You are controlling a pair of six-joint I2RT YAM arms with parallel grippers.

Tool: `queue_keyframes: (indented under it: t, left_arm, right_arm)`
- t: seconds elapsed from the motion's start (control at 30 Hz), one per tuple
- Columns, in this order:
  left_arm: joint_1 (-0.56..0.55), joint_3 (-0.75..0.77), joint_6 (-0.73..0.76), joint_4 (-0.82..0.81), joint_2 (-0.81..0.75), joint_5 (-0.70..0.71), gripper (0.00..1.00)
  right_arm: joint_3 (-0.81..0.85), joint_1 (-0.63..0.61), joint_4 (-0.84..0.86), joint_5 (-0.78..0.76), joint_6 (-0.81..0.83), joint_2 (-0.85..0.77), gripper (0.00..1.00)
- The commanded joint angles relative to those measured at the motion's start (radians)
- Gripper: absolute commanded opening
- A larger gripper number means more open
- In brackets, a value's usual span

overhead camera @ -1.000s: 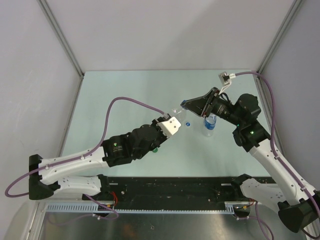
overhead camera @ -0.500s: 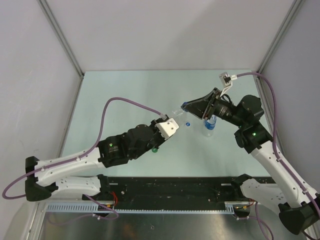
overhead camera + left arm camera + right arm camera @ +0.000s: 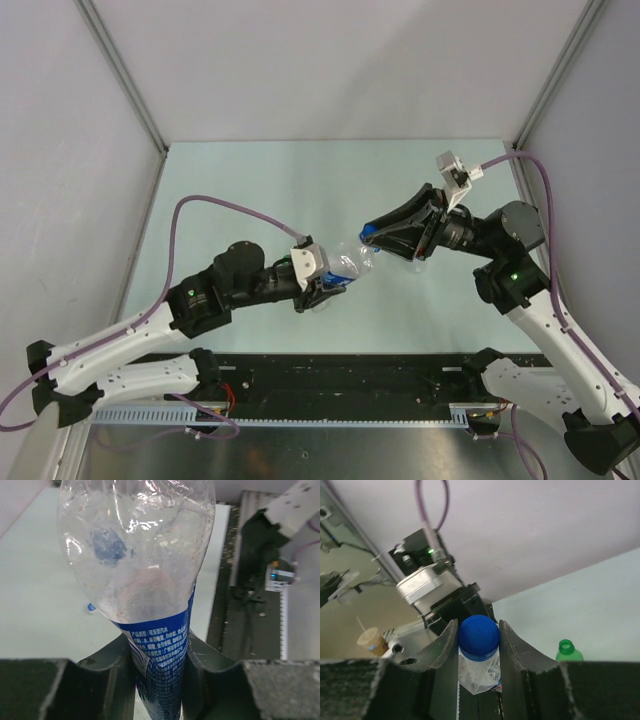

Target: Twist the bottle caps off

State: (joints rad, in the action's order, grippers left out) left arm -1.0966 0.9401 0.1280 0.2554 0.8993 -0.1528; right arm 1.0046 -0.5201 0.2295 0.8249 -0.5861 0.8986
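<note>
The left gripper (image 3: 160, 652) is clamped on the blue-labelled lower body of a clear bottle (image 3: 135, 545), held in the air above the table (image 3: 250, 180). The bottle is steeply tilted, its neck end up. Its neck points at the right gripper (image 3: 479, 628), whose jaws pinch the blue cap (image 3: 479, 635). An open-necked green bottle (image 3: 568, 651) stands on the table nearby.

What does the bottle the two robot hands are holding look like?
The bottle is clear, crinkly plastic with a blue label and a blue cap. It looks empty. It is up off the table, tilted steeply with its cap end up. The left gripper squeezes its labelled lower part, and the right gripper pinches the cap.
</note>
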Motion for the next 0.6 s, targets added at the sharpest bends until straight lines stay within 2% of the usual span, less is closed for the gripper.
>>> queue_keyframes:
  t: [0.0, 0.37, 0.57]
  left_arm:
    - [0.027, -0.011, -0.04, -0.179, -0.043, -0.429, 0.0]
    - [0.071, -0.022, -0.204, -0.44, -0.022, -0.99, 0.0]
    - [0.072, 0.004, -0.228, -0.469, -0.014, -1.062, 0.0]
  right_arm:
    - [0.021, -0.021, 0.071, 0.102, 0.068, 0.004, 0.0]
    - [0.017, -0.096, 0.204, 0.321, 0.122, -0.018, 0.0]
    - [0.018, -0.127, 0.212, 0.384, 0.166, -0.027, 0.0]
